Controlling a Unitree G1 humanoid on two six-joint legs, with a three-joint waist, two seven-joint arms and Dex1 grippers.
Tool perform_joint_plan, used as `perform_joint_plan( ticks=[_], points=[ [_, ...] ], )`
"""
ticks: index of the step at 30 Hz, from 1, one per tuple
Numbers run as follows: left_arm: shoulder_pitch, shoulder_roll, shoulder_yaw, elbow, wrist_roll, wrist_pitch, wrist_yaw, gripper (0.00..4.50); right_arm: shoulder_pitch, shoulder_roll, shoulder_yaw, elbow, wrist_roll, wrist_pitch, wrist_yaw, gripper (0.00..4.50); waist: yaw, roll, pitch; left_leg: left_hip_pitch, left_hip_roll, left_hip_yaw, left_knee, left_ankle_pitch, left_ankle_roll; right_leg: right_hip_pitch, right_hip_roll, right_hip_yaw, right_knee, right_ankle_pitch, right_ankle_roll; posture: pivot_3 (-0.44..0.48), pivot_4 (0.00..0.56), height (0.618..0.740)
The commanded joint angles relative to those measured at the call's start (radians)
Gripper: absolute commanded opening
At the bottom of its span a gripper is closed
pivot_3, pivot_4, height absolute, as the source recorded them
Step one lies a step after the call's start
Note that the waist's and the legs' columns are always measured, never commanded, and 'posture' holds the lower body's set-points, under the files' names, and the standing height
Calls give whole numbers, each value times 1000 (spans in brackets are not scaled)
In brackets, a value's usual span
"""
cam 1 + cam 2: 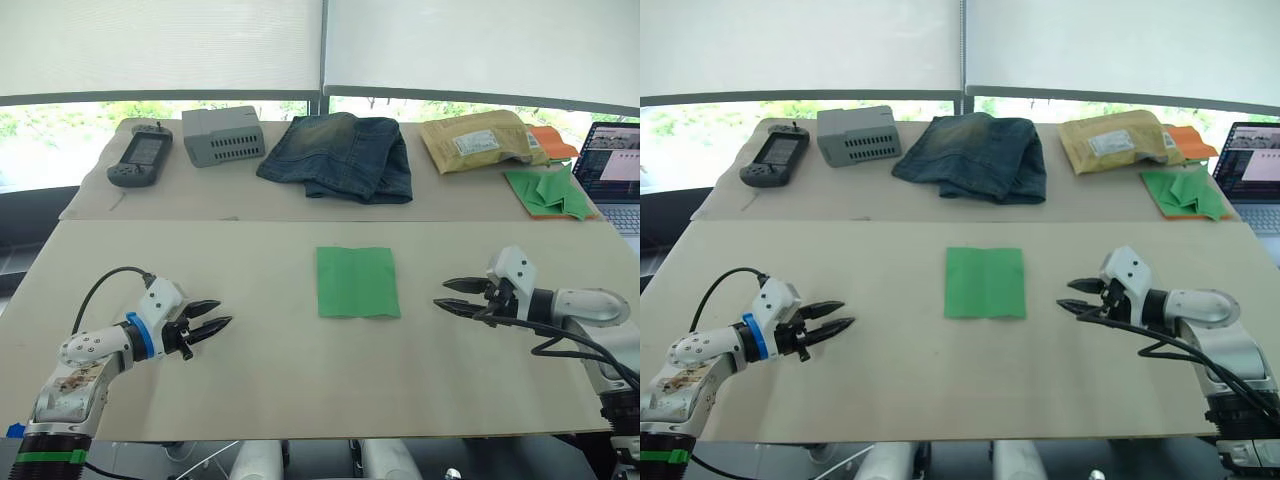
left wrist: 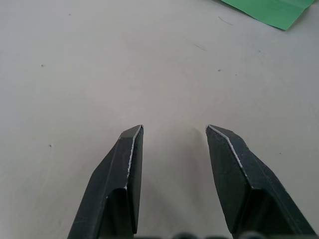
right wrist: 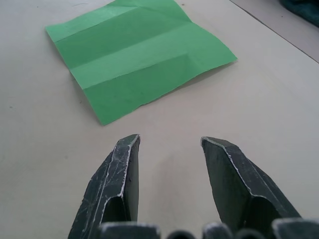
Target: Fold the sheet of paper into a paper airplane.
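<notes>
So, paper: the sheet of paper [image 1: 357, 283] lies flat on the surface [image 1: 280, 380], between the two hands, apart from both.
Creases: the right wrist view shows faint parallel fold lines across it, yet it lies as a plain square, so folding has likely not begun in earnest.
Left hand: the left hand [image 1: 212, 326] hangs low over bare surface, fingers parted, holding nothing; the sheet is well ahead of its tips.
Right hand: the right hand [image 1: 455, 298] is also spread and empty, pointing at the sheet's near edge, a little short of it.
Why so: both hands face inward, seemingly ready to approach opposite edges.
Beyond: a heap of green pieces [image 1: 548, 192] lies far off past the right hand.
</notes>
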Motion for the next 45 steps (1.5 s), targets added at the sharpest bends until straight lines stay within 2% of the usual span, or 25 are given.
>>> perform_joint_plan(
  ticks=[1, 5, 9, 12, 18, 27, 33, 40, 45],
  points=[
    [-21, 24, 22, -93, -68, 76, -15, 2107, -11, -22, -21, -60, 11, 51, -10, 2211, 0, 0, 0, 0, 0, 0, 0, 0, 0, 0, 0, 0, 0, 0, 0, 0, 150, 728],
    [-69, 32, 45, -214, -207, 189, -49, 2107, -14, -84, -7, -146, 26, 247, -22, 2211, 4, 0, 0, -2, 0, -1, 1, 0, 0, -1, -1, 0, 1, 0, 0, 0, 150, 728],
    [-117, 76, -41, -264, -170, 216, -83, 2107, -35, -76, 23, -238, 44, 385, -58, 2211, 1, 1, 0, -1, -1, -1, 1, 0, 0, 0, 1, 0, 1, 0, 0, 0, 150, 728],
    [-149, 73, -92, -238, -141, 207, -91, 2107, -81, -21, 46, -229, 48, 460, -115, 2211, -9, 0, 0, 0, -1, 0, 1, 0, 0, 0, 1, 0, 1, 0, 0, 0, 150, 728],
    [-209, 45, -155, -223, -101, 197, -65, 2107, -224, 149, 65, -69, 20, 551, -285, 2211, -15, 0, 0, -1, -2, -1, 1, 0, 0, -1, 2, 0, 1, 0, 0, 0, 150, 728],
    [-238, -16, -187, -221, -47, 181, 4, 2107, -395, 317, 68, 173, -15, 526, -404, 2211, -20, 0, 0, -4, -2, -1, 1, 0, 0, -2, 1, 0, 0, 4, -6, 0, 150, 728],
    [-192, -33, -164, -273, -102, 204, -21, 2107, -413, 334, 71, 220, 31, 620, -351, 2211, -23, 0, 0, -4, -2, -2, 0, 0, 0, -2, 1, 0, 0, 5, -6, 0, 150, 728],
    [-170, -30, -148, -267, -114, 205, -26, 2107, -440, 397, -55, 308, 139, 735, -362, 2211, -26, 1, 0, -3, -2, -2, 0, 0, 0, -1, 1, 0, 0, 5, -6, 0, 150, 728],
    [-177, -37, -153, -259, -113, 204, -24, 2107, -457, 423, -76, 359, 175, 768, -332, 2211, -30, 1, 0, -1, -2, -2, 0, 0, 0, 0, 3, 0, 1, 5, -6, 0, 150, 728]
  ],
)
